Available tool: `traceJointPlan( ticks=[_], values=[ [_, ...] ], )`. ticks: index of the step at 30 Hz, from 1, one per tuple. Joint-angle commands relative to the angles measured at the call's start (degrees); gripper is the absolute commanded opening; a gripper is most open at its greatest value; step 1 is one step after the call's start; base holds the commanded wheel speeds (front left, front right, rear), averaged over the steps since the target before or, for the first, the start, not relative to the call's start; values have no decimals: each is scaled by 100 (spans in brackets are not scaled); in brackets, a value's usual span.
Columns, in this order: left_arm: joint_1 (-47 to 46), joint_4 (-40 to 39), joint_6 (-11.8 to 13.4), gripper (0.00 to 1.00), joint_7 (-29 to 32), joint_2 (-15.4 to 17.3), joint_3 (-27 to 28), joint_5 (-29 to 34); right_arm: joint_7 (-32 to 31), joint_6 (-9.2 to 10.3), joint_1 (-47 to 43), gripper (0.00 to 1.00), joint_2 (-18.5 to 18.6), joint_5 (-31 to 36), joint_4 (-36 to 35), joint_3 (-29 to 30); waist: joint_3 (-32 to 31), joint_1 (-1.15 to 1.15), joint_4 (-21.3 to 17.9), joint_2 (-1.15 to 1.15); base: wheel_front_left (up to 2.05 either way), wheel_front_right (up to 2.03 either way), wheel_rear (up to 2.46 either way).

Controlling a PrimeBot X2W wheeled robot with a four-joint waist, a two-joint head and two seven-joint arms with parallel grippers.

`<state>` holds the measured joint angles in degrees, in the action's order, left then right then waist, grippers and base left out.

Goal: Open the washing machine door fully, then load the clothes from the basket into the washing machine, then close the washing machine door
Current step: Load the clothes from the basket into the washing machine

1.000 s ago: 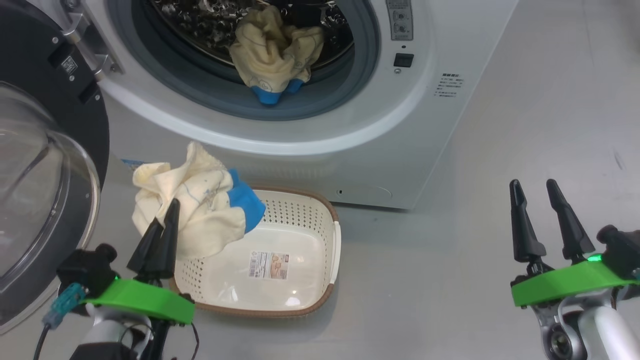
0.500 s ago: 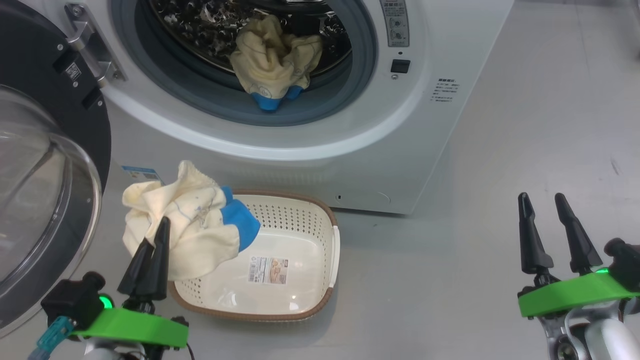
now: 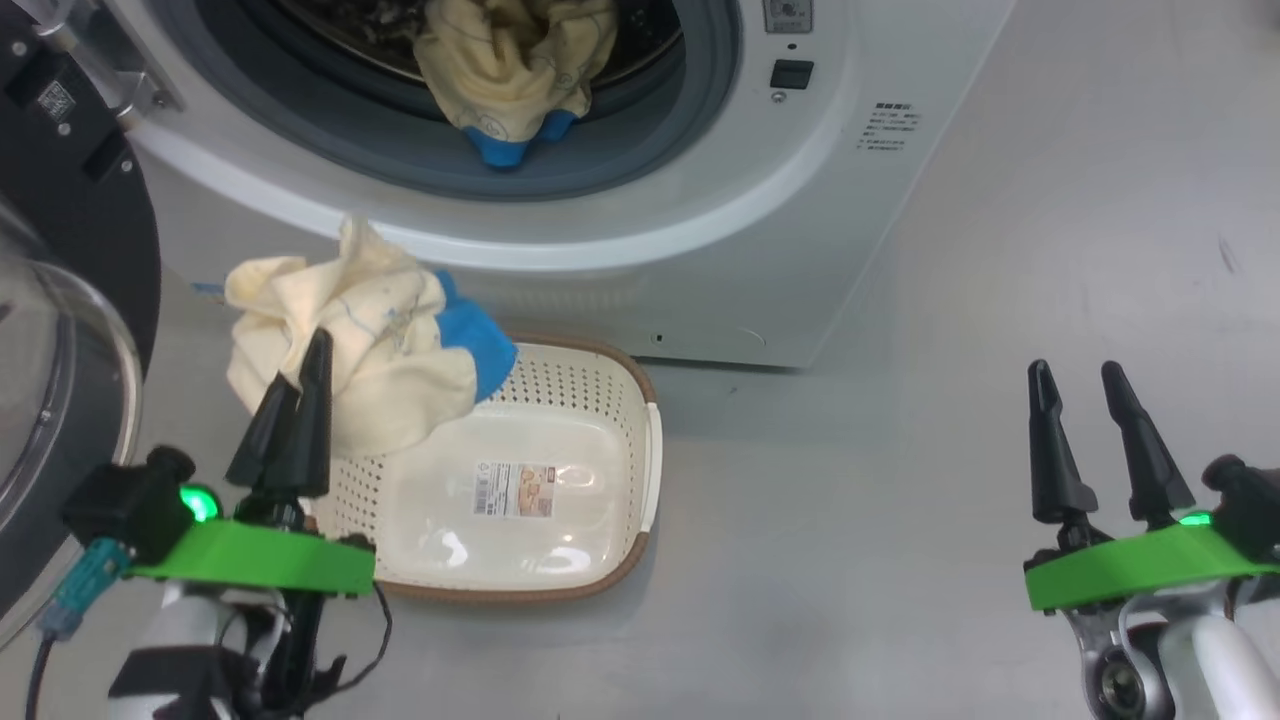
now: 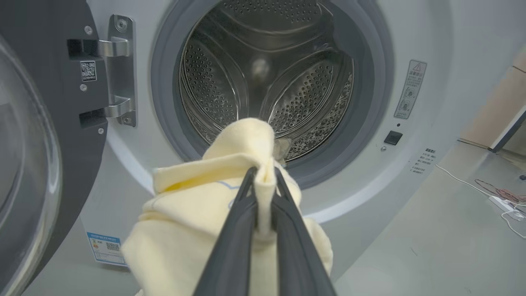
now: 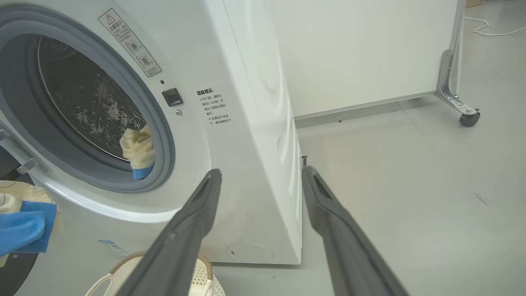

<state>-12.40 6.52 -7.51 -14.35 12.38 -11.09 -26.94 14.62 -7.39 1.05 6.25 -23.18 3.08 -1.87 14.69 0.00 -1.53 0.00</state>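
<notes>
The fingers of my left gripper (image 3: 300, 362) pinch only a thin fold of garment (image 3: 350, 350); it could slip free or snag the gasket (image 3: 650, 150). My right gripper (image 3: 1075, 372) gapes empty.

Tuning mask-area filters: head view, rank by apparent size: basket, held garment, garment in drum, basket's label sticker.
1. basket
2. held garment, lifted nearer the camera, so flattered
3. garment in drum, cropped by the frame top
4. label sticker
</notes>
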Motion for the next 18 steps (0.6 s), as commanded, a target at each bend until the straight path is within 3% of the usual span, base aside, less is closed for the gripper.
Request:
traceJointPlan(
  ticks=[1,8,18],
  values=[
    [-464,-147,2,0,-64,158,176,-34,38,-10,301,100,17,21,-218,-106,248,0,-111,0,0,0,0],
    [-1888,308,2,0,-64,355,-1,-182,38,-10,706,100,-150,50,-259,-163,919,0,-374,0,0,0,0],
    [-3745,1639,2,0,-64,657,-408,-287,38,-10,1097,100,-298,18,-268,-345,1463,0,-794,0,0,0,0]
  ],
)
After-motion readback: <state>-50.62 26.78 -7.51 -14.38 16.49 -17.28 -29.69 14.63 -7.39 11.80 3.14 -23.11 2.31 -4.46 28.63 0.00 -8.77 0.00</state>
